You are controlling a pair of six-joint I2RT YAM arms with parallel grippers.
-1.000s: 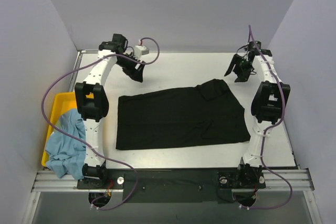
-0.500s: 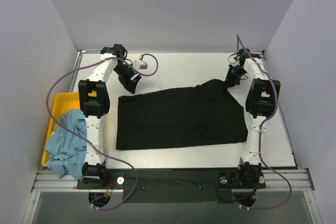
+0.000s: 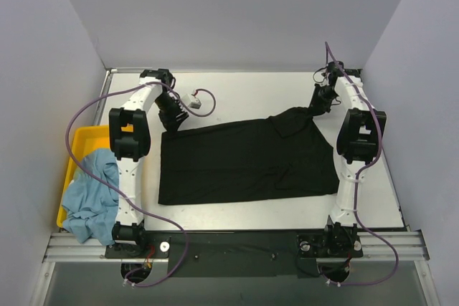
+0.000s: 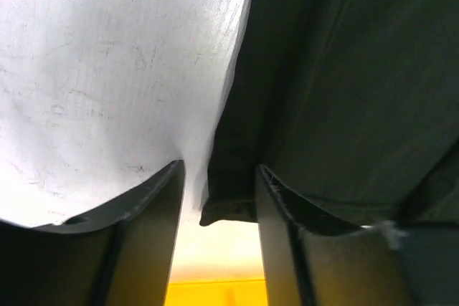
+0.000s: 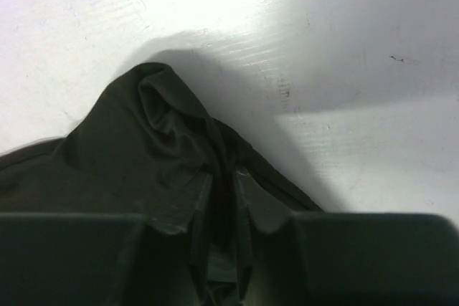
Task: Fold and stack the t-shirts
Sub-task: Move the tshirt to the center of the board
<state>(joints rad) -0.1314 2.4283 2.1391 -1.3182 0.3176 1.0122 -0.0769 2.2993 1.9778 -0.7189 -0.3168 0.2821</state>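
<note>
The black t-shirt (image 3: 244, 159) lies spread flat on the middle of the table. My left gripper (image 3: 171, 121) is down at its far left corner. In the left wrist view the gripper (image 4: 219, 180) is open, with the shirt's corner (image 4: 229, 202) between the two fingers (image 4: 154, 209) and not pinched. My right gripper (image 3: 314, 107) is at the shirt's far right corner. In the right wrist view it (image 5: 222, 188) is shut on a bunched fold of the black cloth (image 5: 165, 127). The light blue t-shirt (image 3: 90, 195) lies crumpled in the yellow tray (image 3: 80, 137).
The yellow tray stands at the table's left edge and shows as a yellow band between the left fingers (image 4: 215, 293). A small white box (image 3: 195, 99) on a cable lies near the left gripper. Grey walls close in the far and side edges.
Both grippers came down from above the table's far side onto the black shirt's far corners. The right one has shut on the cloth; the left one now straddles the corner.
</note>
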